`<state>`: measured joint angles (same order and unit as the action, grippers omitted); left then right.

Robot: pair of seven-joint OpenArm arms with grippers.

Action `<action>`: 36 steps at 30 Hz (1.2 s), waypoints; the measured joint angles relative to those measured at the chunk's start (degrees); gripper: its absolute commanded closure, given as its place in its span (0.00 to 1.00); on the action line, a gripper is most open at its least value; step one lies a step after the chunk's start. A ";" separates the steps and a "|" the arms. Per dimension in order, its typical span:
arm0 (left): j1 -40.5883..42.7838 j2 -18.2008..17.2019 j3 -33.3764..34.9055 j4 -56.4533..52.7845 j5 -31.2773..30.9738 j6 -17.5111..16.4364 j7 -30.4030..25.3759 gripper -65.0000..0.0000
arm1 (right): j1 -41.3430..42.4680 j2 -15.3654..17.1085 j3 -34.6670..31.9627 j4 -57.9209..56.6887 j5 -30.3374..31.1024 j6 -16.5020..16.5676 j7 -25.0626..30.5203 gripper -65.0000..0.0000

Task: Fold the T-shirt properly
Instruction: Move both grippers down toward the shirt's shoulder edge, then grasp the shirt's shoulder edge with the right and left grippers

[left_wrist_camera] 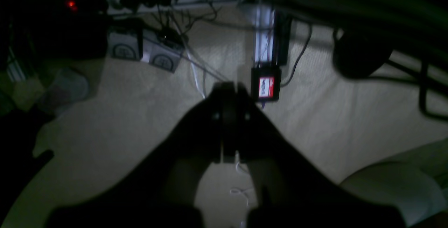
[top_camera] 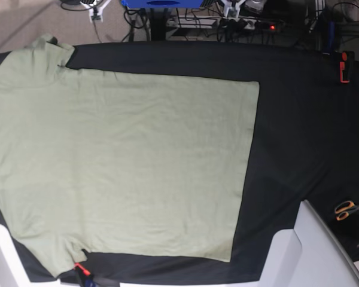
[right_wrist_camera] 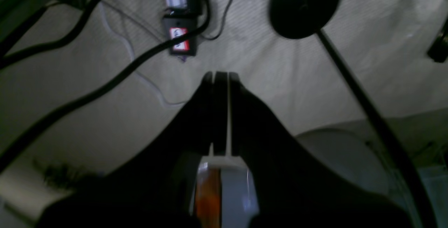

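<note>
The left gripper (left_wrist_camera: 229, 91) is seen in its wrist view with its dark fingers pressed together on nothing, over pale carpet and cables rather than cloth. The right gripper (right_wrist_camera: 220, 77) is likewise closed and empty in its own view, above a black cable and a round black stand base. Neither gripper is seen in the base view.

In the base view, the large pale sage-green short-sleeved cotton T-shirt (top_camera: 125, 167) is spread flat across the left and middle of the frame, its sleeves at the upper left and lower left corners and its hem running down the centre right. It lies on the black table cloth (top_camera: 299, 119). Orange-handled scissors (top_camera: 346, 209) lie at the right edge.

No fold is yet made. Both grippers are judged to be far from the garment, so a long approach is needed. If the black cloth is pinched along with the shirt, both layers could be dragged. A grip taken on one layer only could leave the fold skewed or wrinkled.
</note>
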<state>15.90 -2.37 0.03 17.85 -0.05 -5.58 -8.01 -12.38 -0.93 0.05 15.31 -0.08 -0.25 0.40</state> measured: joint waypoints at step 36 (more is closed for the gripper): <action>23.91 -16.52 -22.80 87.01 -30.29 -0.44 29.70 0.73 | -18.16 -2.67 38.86 82.86 23.93 39.21 -25.42 0.08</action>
<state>39.81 -18.90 -22.76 104.86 -30.35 -6.02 21.69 -30.55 -3.60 38.92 98.17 23.86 38.96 -25.02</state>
